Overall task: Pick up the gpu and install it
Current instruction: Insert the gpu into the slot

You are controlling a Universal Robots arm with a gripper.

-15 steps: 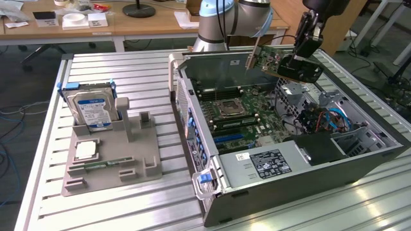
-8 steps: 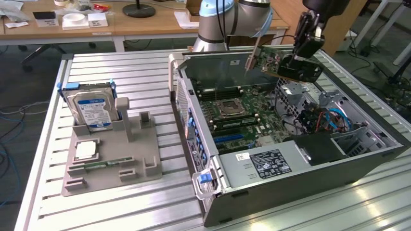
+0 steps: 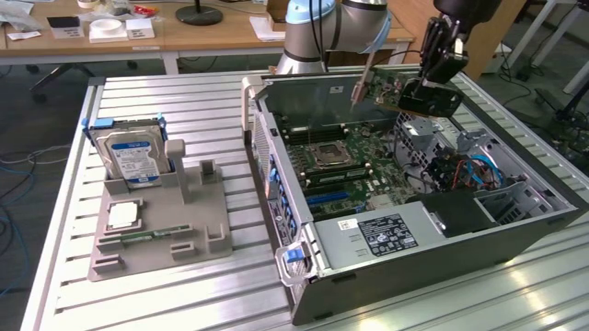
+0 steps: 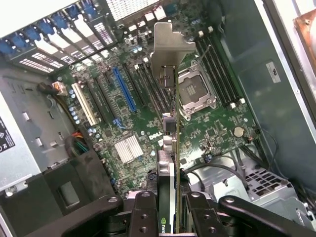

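- In the exterior view, you see the black gripper [image 3: 426,89] up over the far end of the open grey metal computer case [image 3: 432,276], which lies on its side on the slatted aluminium table [image 3: 184,296].
- Its fingers are clamped on the gpu [image 3: 387,89] — a thin green circuit-board card with a black cooler on one face — held tilted in the air above the green motherboard [image 3: 341,179].
- Toward the exterior view's left, well apart from the case, a grey plastic parts holder [image 3: 207,221] carries a silver hard drive with a blue-white label [image 3: 129,157] (standing upright).
- In the wrist view, you look along the gpu [image 4: 174,148] edge-on. The gripper [image 4: 170,207] pinches it from both sides, with the card's silver metal bracket [image 4: 170,47] at the end away from the fingers.
- Beyond the card lie a long blue expansion slot [image 4: 126,89], the square CPU socket [image 4: 195,89] and a small ribbed silver heatsink [image 4: 129,148] — all on the motherboard [image 4: 217,133].
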